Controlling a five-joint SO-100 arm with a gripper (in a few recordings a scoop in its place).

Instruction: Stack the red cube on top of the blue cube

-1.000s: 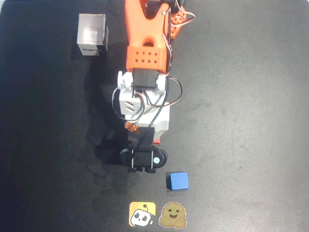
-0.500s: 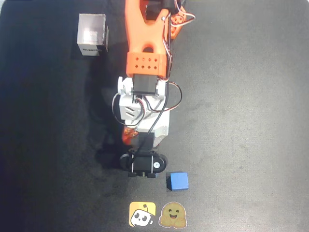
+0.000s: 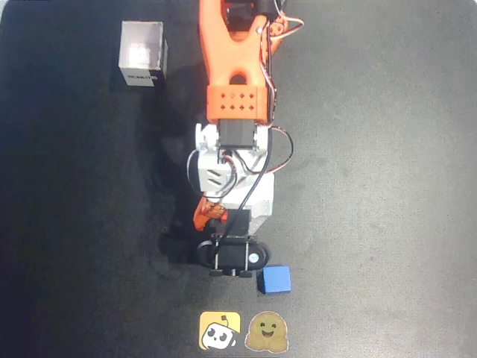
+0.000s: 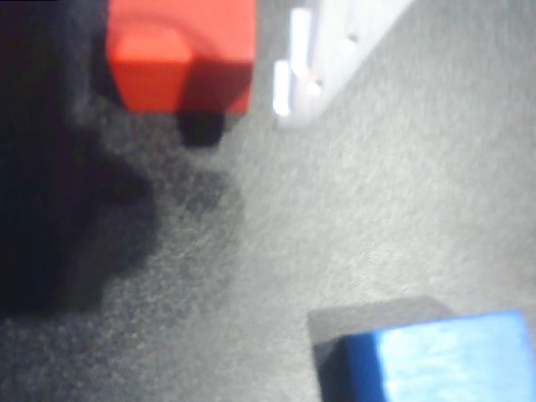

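Now the arm (image 3: 237, 112) sits a bit further right in the overhead view vs 1 s ago, and its tip has dropped toward the near edge, so the black camera mount at its end is now just left of the blue cube (image 3: 274, 280), almost touching its corner. Before, there was a clear gap betw. them. The blue cube itself hasn't shifted; it's on the dark tabletop (image 3: 387, 194), just far of the two stickers (image 3: 244, 330) at the near edge.

Wrist view: the red cube (image 4: 180, 54) is up at top left, resting on the tabletop. The pincer (image 4: 251, 59) looks part open around it: a pale finger (image 4: 306, 59) shows at the cube's right side, the other side is dark and blurred, so that is a judgement, not certain. The blue cube (image 4: 435, 360) fills the bottom right corner, well off from the red one.

Meaning: pick phase, pincer open around the red cube, but the grip isn't there yet. Red cube needs gripping and lifting before stacking. Risk: the mount could bump the blue cube and knock it sideways.

White box (image 3: 141, 54) at far left plays no part.
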